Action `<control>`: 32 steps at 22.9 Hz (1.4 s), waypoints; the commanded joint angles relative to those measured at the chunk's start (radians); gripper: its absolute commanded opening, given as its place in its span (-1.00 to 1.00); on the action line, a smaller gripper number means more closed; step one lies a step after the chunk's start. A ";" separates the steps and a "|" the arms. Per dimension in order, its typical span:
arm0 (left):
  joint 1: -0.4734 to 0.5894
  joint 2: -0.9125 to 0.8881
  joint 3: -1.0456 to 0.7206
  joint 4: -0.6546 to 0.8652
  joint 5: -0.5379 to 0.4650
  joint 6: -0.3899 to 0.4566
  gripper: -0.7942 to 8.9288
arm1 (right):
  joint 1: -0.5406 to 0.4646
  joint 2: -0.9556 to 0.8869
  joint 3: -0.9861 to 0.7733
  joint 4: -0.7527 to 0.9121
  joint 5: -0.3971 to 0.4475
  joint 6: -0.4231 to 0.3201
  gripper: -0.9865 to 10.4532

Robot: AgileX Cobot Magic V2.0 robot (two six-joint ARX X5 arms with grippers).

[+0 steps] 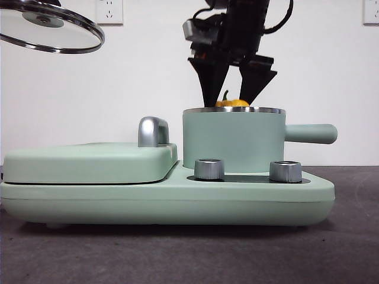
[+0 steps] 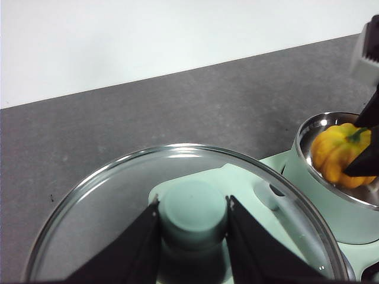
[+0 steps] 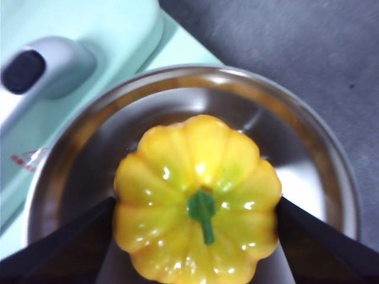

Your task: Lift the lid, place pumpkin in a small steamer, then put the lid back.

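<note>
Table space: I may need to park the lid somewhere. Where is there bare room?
Bare dark table shows behind the unit, up to the white wall. The flat hinged cover is unoccupied beside its chrome handle. Crowded: the steamer, where the right gripper brackets the pumpkin. The left gripper holds the lid aloft.

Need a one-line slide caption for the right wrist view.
Right gripper flanks the pumpkin inside the small steamer, jaws at its sides.

Pumpkin [image 3: 198,201] sits inside small steamer [image 1: 234,142], between right tool [image 1: 232,83] jaws; lid [image 2: 183,213] hangs in left tool [image 2: 192,222], well apart.
</note>
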 commanded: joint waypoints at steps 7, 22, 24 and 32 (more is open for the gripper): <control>0.000 0.002 0.017 0.032 -0.001 0.014 -0.82 | 0.008 0.097 0.024 0.058 -0.018 -0.011 -0.22; 0.000 0.002 0.017 0.031 -0.001 0.013 -0.82 | 0.016 0.092 0.024 0.072 -0.019 -0.006 0.04; 0.000 0.002 0.017 0.031 -0.001 0.010 -0.82 | 0.016 0.050 0.024 0.062 -0.018 0.006 0.04; -0.005 0.002 0.017 0.030 0.000 0.002 -0.82 | 0.000 -0.253 -0.223 0.127 -0.018 0.035 -0.12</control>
